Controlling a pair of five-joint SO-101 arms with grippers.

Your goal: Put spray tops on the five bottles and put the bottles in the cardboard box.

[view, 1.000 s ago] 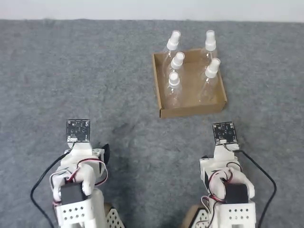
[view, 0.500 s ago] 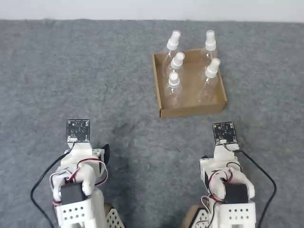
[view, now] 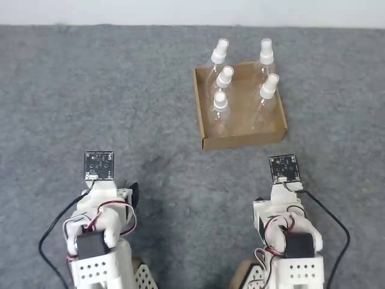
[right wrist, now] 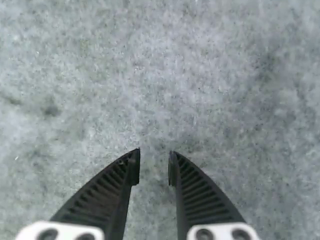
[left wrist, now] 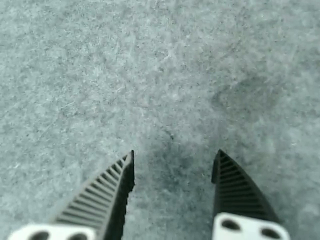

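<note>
Right now my left gripper [left wrist: 175,155] hangs over bare grey carpet [left wrist: 150,60] with its jaws well apart, gripping nothing. My right gripper [right wrist: 153,152] shows just a narrow gap and is also empty. Both arms sit folded at the near edge, well apart from the cardboard box [view: 240,142]. All five bottles [view: 220,117] stand upright inside it, each wearing a spray top [view: 221,98]. I judge the job done, so the best handling is none: check the tops sit straight, and steer clear of the box.
</note>
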